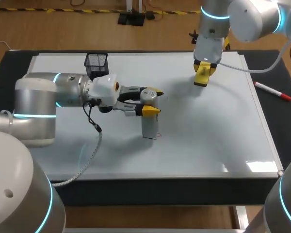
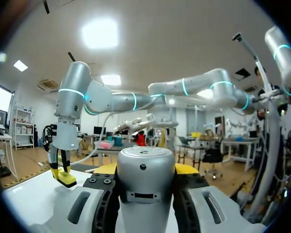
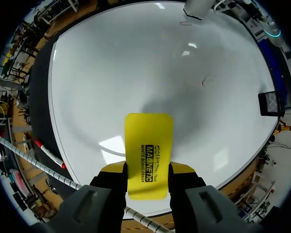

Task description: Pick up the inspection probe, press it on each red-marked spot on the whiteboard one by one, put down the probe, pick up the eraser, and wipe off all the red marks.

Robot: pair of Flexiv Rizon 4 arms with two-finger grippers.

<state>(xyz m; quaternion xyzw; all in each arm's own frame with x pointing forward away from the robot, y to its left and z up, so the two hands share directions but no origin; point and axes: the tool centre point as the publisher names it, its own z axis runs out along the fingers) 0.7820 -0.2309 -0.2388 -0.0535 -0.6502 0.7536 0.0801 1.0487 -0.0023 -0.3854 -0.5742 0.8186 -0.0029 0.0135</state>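
While the left gripper (image 1: pixel 154 101) pinches the probe (image 1: pixel 149 124), the right gripper (image 3: pixel 148 171) clamps a black-lettered eraser (image 3: pixel 149 138)

Both arms are built of rounded silver-grey segments, and a thin ring of cyan light is seen at each joint. The left arm (image 1: pixel 39 99) is finished with a white wrist housing (image 1: pixel 104 87) that carries a small orange mark; a black cable (image 1: pixel 93 121) hangs from it in a loop, and a pale braided cable (image 1: pixel 87 160) runs along below. A white cable (image 1: pixel 252 69) is also led from the right arm (image 1: pixel 252 19). The left gripper (image 1: pixel 155 101) and the right gripper (image 1: pixel 202 68) are made alike: a black body with small screws, light grey finger covers with an oval recess, and bright yellow tips.
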